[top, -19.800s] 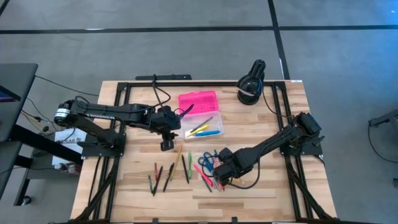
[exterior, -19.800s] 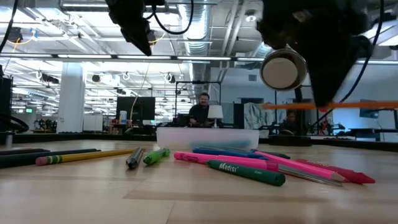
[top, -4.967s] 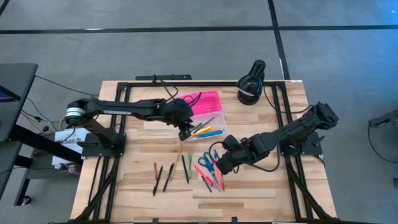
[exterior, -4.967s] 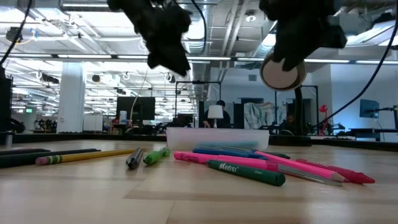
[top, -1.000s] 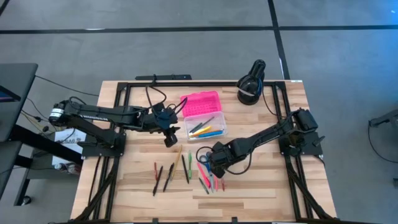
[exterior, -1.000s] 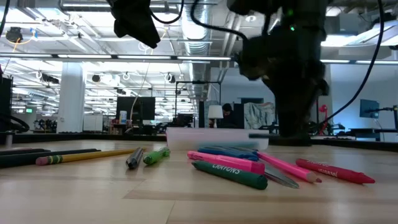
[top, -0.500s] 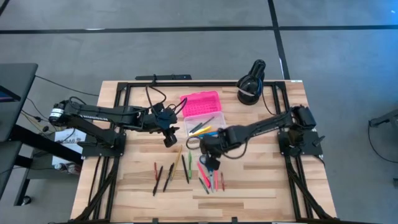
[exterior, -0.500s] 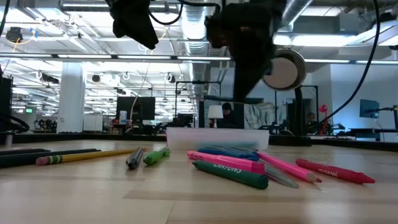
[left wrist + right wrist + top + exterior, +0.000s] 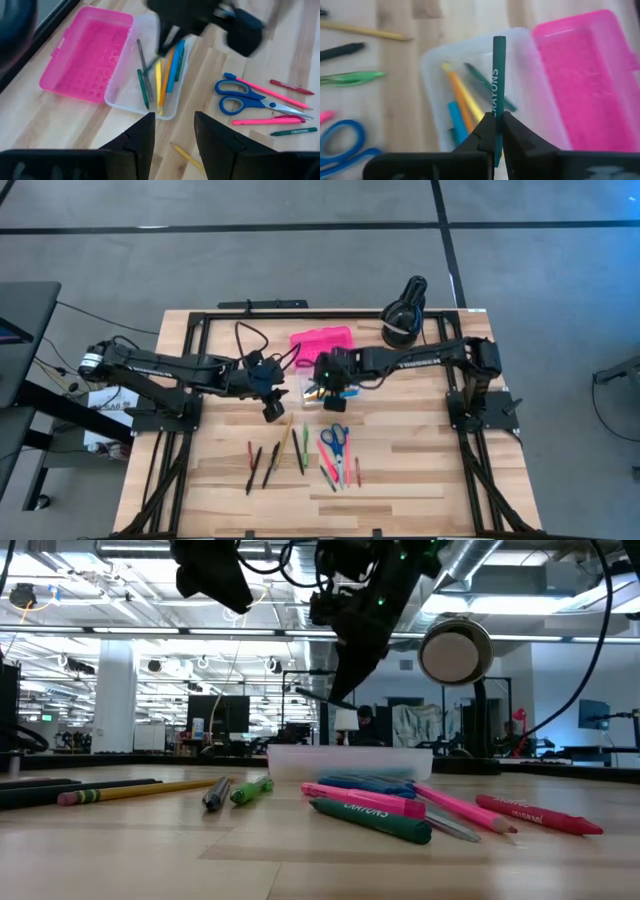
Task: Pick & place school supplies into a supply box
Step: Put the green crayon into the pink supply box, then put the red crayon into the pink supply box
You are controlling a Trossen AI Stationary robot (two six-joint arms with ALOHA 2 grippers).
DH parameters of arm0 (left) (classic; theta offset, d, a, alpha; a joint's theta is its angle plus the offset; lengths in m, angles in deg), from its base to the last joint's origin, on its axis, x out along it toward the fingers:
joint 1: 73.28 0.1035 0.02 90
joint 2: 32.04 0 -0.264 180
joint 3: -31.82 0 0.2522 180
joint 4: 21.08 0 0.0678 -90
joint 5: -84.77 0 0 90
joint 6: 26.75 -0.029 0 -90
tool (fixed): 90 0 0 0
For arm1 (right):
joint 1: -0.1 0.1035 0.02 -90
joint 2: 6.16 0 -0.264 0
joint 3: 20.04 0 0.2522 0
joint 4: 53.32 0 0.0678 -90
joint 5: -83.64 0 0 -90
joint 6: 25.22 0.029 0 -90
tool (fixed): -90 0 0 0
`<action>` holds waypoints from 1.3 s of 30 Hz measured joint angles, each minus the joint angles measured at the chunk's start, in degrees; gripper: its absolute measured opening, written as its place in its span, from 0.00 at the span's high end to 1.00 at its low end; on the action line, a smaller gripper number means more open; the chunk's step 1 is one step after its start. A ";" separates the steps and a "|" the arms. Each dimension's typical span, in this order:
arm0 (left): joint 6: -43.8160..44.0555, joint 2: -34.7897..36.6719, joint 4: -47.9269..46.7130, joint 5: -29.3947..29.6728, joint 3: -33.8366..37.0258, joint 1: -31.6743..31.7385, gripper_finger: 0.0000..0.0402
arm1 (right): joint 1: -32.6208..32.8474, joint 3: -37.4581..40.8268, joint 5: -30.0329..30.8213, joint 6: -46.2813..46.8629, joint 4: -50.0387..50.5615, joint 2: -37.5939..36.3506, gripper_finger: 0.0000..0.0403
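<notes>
Crayon in right gripper

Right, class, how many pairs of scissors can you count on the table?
1: the scissors lie on the table, just outside the open box. None seems hidden, though the arms cover some of the surface.

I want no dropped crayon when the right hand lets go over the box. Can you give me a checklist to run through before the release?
1. Right hand grips the green crayon: ok.
2. Box lid open, clear base exposed: ok.
3. Crayon over the clear base: ok in the right wrist view.
4. Room among the pens already inside: ok.
5. Left hand out of the way, beside the box: ok.
6. Height above the base: cannot tell.
</notes>
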 joint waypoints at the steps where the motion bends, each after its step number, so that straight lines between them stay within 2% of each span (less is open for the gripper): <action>1: 0.33 0.00 0.00 0.37 0.00 -0.37 0.68 | -0.65 0.00 -0.01 -0.55 -0.01 0.00 0.99; 12: 3.99 0.01 -2.64 3.84 0.07 -2.71 0.68 | -3.80 0.00 -3.11 -5.77 -3.73 0.01 0.96; 15: 4.59 0.00 -2.64 3.95 0.09 -2.71 0.68 | -3.45 -0.20 -3.70 -6.74 -5.28 1.94 0.98; 20: 5.81 -0.01 -3.13 4.00 0.11 -3.11 0.68 | -3.22 -0.07 -3.68 -7.19 -1.77 5.70 0.99; 39: 6.96 0.00 -4.33 4.89 0.11 -3.96 0.68 | -4.30 -0.76 -3.59 -6.34 -4.31 6.56 0.86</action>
